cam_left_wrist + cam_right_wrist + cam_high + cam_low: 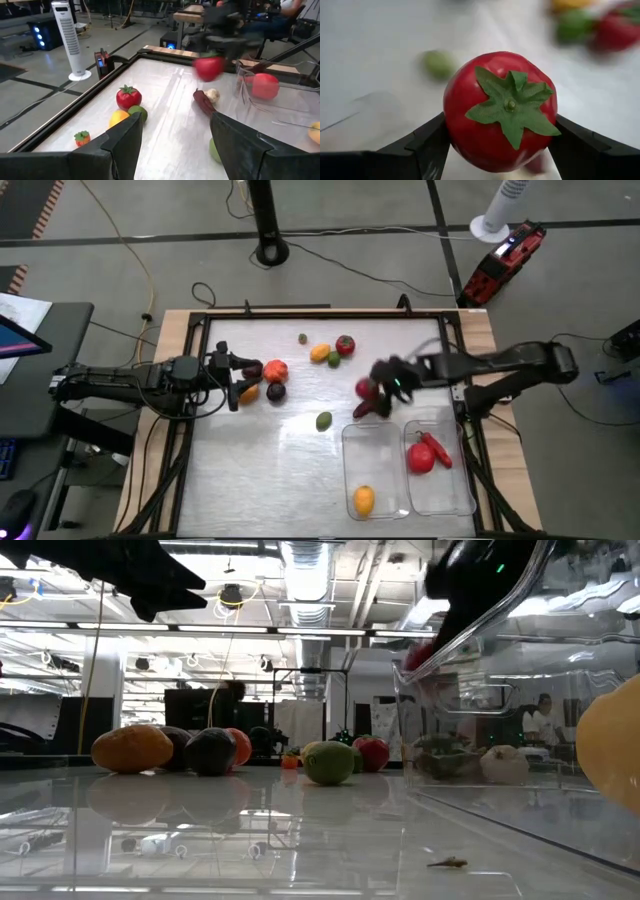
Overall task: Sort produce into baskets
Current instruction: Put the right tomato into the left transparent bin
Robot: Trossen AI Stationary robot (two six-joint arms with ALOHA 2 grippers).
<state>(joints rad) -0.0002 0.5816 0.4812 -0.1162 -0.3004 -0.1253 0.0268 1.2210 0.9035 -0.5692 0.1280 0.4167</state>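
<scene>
R gripper (495, 145) clamped on red tomato (497, 110), held above table (250, 480) just past far end of baskets (375, 470). Baskets at near-right: one holds yellow fruit (364, 500), the other red items (425, 453). L gripper (240, 378) at mid-left, fingers (120, 145) apart, empty, beside orange, red, purple produce. More produce sits farther back.
</scene>
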